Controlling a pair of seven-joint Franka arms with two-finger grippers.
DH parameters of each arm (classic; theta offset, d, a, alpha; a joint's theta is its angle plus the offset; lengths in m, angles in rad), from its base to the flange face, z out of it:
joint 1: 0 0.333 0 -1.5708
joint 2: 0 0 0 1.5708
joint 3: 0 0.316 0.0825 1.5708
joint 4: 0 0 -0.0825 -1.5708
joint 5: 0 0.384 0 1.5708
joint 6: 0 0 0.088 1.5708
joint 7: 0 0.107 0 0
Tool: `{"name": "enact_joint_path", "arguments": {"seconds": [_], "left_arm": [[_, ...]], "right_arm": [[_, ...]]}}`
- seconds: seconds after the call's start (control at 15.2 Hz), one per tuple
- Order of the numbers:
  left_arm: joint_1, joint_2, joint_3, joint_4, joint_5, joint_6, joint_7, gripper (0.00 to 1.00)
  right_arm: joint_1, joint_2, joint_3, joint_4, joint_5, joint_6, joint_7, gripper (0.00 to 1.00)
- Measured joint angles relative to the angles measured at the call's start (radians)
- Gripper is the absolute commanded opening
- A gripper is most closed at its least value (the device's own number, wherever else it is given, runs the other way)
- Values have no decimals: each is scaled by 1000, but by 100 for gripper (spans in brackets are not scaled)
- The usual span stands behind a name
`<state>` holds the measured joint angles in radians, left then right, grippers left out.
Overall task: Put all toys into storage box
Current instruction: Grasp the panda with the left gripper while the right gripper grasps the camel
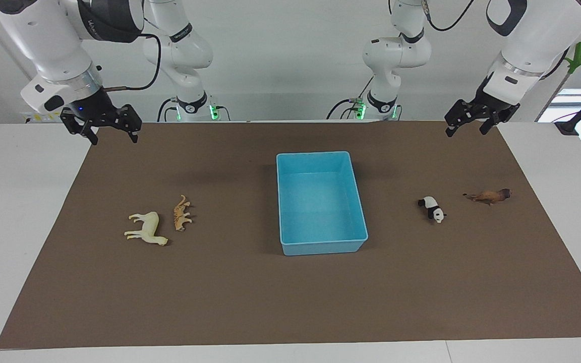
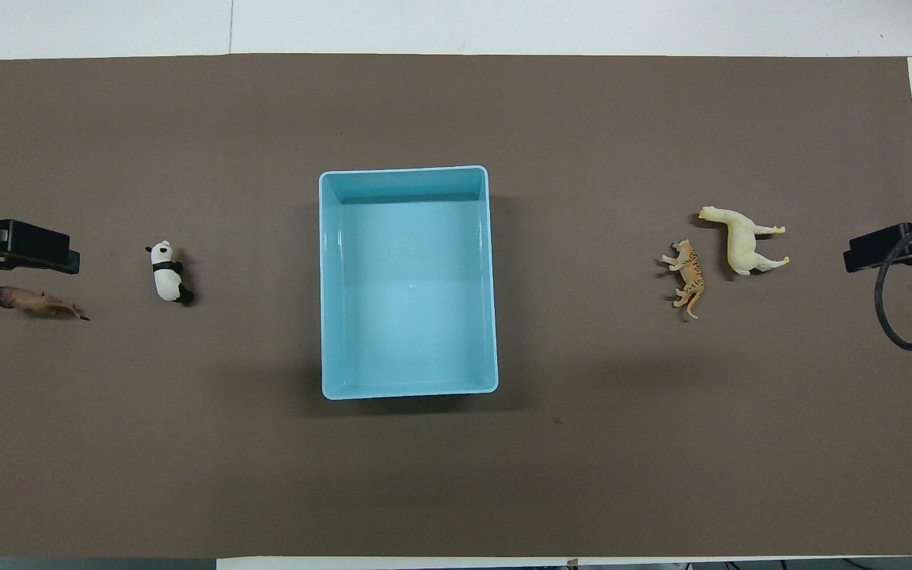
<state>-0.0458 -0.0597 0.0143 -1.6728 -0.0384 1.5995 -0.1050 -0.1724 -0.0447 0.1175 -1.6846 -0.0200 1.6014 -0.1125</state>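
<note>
The light blue storage box (image 1: pixel 321 201) stands empty in the middle of the brown mat. A cream-yellow horse (image 1: pixel 147 228) and a tan spotted cat (image 1: pixel 181 214) lie side by side toward the right arm's end. A panda (image 1: pixel 432 208) and a brown lion (image 1: pixel 489 195) lie toward the left arm's end, the panda closer to the box. My right gripper (image 1: pixel 114 137) hangs open and empty, high over the middle of the mat's edge at its own end. My left gripper (image 1: pixel 466 131) hangs open and empty over the middle of the opposite edge.
The brown mat (image 1: pixel 250 297) covers most of the white table (image 1: pixel 13 212), with bare white strips at both ends. A black cable (image 2: pixel 903 317) loops down from the right gripper in the overhead view.
</note>
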Motion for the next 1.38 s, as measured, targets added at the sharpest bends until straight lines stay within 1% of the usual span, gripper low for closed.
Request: {"name": "enact_joint_path", "arguments": {"seconds": [0.13, 0.33, 0.39, 0.53, 0.66, 0.79, 0.86, 0.92, 1.05, 1.38], "left_arm": [[22, -11, 10, -93, 0, 114, -18, 100], [59, -3, 16, -243, 0, 327, -19, 100], [62, 10, 15, -277, 0, 374, -29, 100], [61, 50, 10, -312, 0, 451, -82, 100], [59, 97, 3, -343, 0, 537, -115, 100], [54, 140, 0, -397, 0, 655, -129, 100], [53, 157, 0, -429, 0, 714, -132, 100], [52, 168, 0, -459, 0, 767, -134, 100], [52, 176, 0, -502, 0, 819, -136, 100], [48, 175, -5, -556, 0, 852, -138, 100]], "right_arm": [[1, 16, 1, -10, 0, 37, 0, 100], [0, 76, 1, -20, 0, 89, 0, 100], [-2, 100, 1, -20, 0, 104, 0, 100], [-3, 143, 0, -26, 0, 157, 0, 100], [-1, 176, 0, -62, 0, 275, 3, 100], [9, 211, 1, -139, 1, 443, 12, 100], [18, 229, 2, -174, 1, 501, 23, 100], [25, 244, 2, -198, 0, 534, 34, 100], [31, 259, 2, -218, 0, 558, 45, 100], [28, 273, 0, -228, 1, 562, 55, 100]]}}
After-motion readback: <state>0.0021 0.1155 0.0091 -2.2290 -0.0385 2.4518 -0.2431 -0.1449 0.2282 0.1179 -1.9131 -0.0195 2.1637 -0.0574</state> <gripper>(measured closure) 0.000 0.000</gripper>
